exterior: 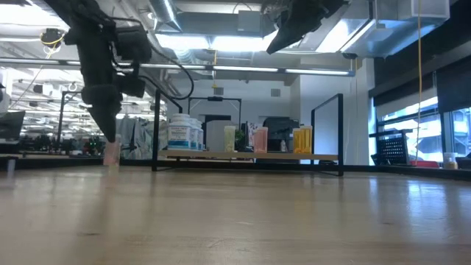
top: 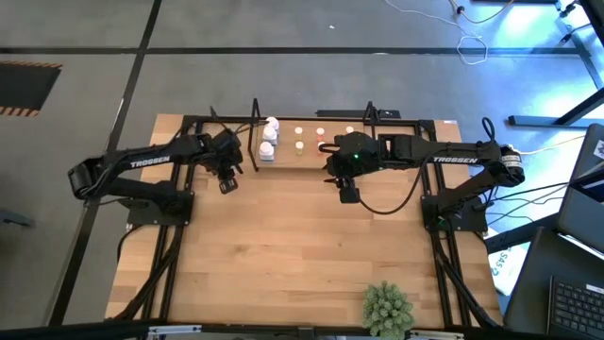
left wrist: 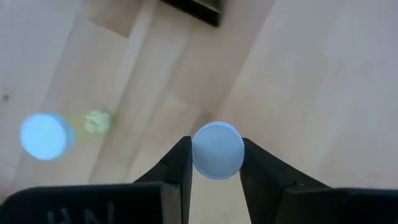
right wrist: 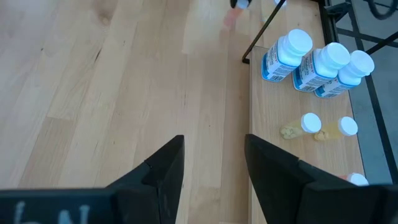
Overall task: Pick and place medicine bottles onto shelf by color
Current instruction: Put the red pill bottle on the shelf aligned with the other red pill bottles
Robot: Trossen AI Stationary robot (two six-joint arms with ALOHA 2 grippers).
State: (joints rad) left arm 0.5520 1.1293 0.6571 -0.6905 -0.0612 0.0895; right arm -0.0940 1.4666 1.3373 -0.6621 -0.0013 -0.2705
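My left pincer [left wrist: 216, 163] gripped a small pink bottle [left wrist: 217, 150] at the shelf's [top: 257, 132] nine o'clock.
Light, rigid, probably slick; I held its sides under the cap. My right pincer [right wrist: 213, 163] hung open, empty.

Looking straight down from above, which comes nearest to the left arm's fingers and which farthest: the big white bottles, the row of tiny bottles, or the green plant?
1. Chunky white medicine bottles, just beside the left gripper.
2. Tiny pale bottles, further along the shelf.
3. Bushy green plant, at the opposite table edge.

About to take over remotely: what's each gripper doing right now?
Left gripper: shut on a small bottle.
Right gripper: open, empty.
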